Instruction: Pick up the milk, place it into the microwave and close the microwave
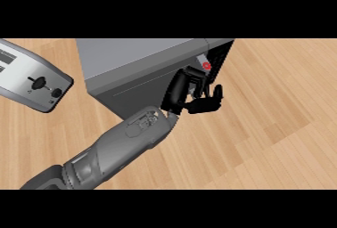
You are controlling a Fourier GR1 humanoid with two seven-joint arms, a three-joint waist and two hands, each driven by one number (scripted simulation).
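The milk (205, 65) shows only as a small white piece with a red spot, at the dark opening on the right end of the grey microwave (141, 55). My left hand (182, 90) reaches up from the lower left to that opening. Its fingers and thumb curl round the carton and hide most of it. The microwave's dark inside (222, 55) shows just right of the milk. My right hand is not in view.
A silver toaster (33, 78) lies at the left edge, apart from the microwave. The wooden counter (276, 116) stretches to the right and below the hand. My grey left forearm (118, 144) crosses the lower left.
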